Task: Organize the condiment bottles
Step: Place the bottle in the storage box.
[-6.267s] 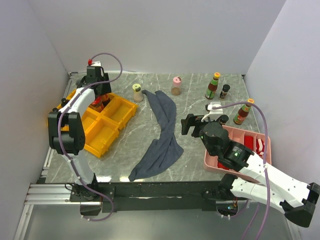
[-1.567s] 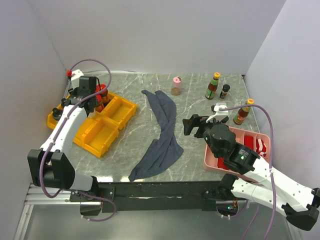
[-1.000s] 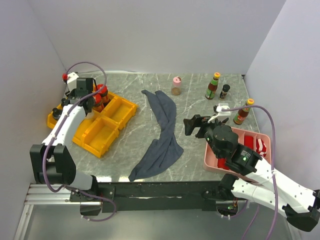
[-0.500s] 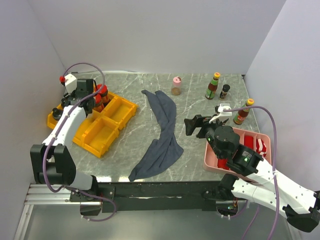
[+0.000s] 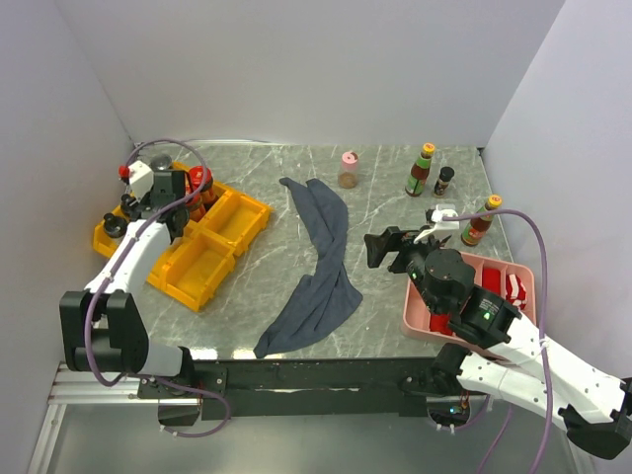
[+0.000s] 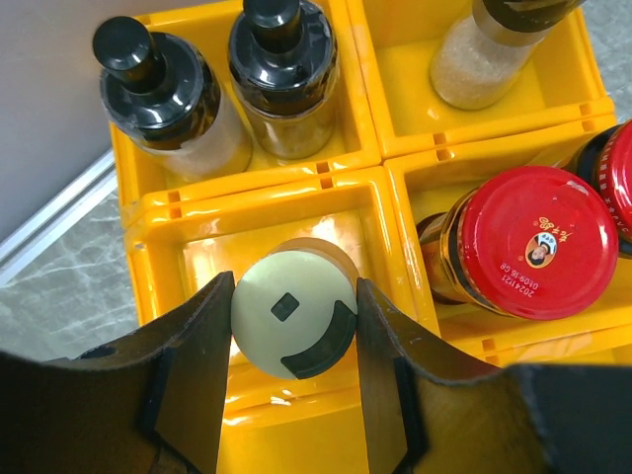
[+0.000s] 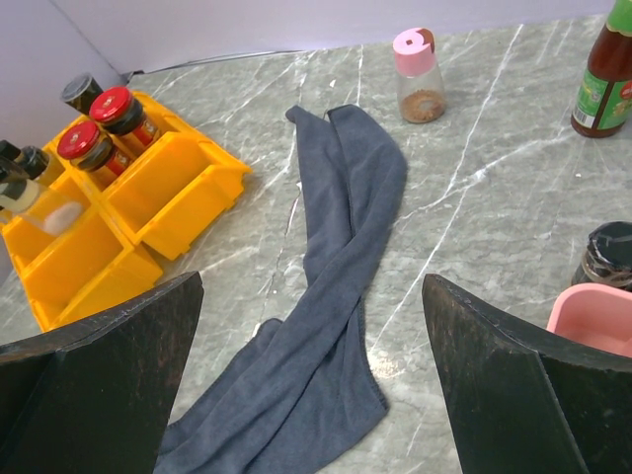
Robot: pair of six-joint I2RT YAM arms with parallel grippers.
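Your left gripper (image 6: 292,341) is clamped on the pale-yellow-capped shaker bottle (image 6: 293,318). The cap sits squarely between the fingers, over a compartment of the yellow plastic bin (image 6: 341,188), just beside a red-lidded dark jar (image 6: 533,242). Your right gripper (image 5: 387,247) is spread wide, grasping nothing, above the grey marble counter (image 7: 474,197).

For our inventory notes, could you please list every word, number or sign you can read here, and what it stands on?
"20241121": stamped date, seen slightly tilted, on the red jar lid in the left wrist view.
Second stamped line next to that date: too small to read with certainty.
Small portrait emblem on the same lid: no legible words.
Green label on the sauce bottle: blurred, unreadable.
No other text is legible.
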